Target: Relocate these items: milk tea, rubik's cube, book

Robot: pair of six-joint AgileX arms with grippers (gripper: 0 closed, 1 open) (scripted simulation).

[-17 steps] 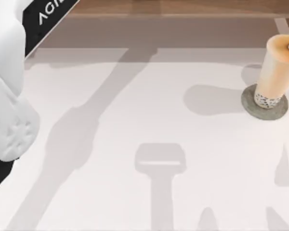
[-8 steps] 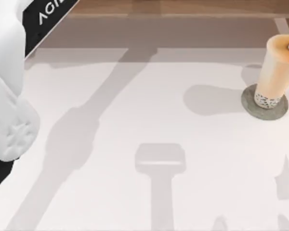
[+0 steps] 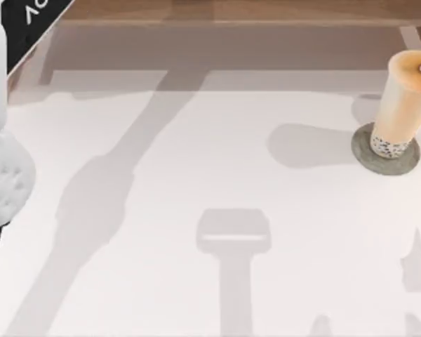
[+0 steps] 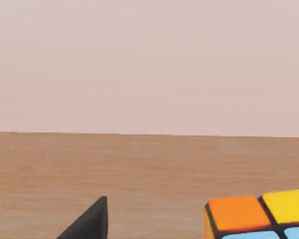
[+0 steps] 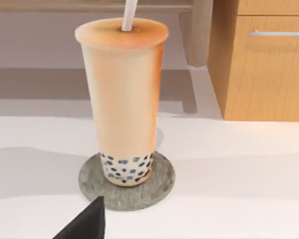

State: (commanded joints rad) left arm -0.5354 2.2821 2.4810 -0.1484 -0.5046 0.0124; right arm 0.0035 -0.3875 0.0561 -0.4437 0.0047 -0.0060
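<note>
The milk tea (image 3: 405,102) stands upright on a flat grey round disc (image 3: 386,151) at the table's far right, white straw up. The right wrist view has the milk tea (image 5: 122,99) close ahead and apart from a dark piece of my right gripper (image 5: 84,225) low in the picture. A corner of the rubik's cube (image 4: 259,215), with orange, yellow and blue squares, lies beside a dark piece of my left gripper (image 4: 89,224) over a wooden surface. My left arm (image 3: 0,140) rises at the table's far left. The book is out of view.
The white table (image 3: 217,161) carries arm shadows across its middle and front. Behind the milk tea stands a wooden cabinet (image 5: 269,64) with a metal handle (image 5: 279,33). A brown wooden shelf stands at the table's far side.
My left arm has shifted to the left, toward the table's edge. The shadows at the front right have shrunk and changed shape. The milk tea has not moved.
</note>
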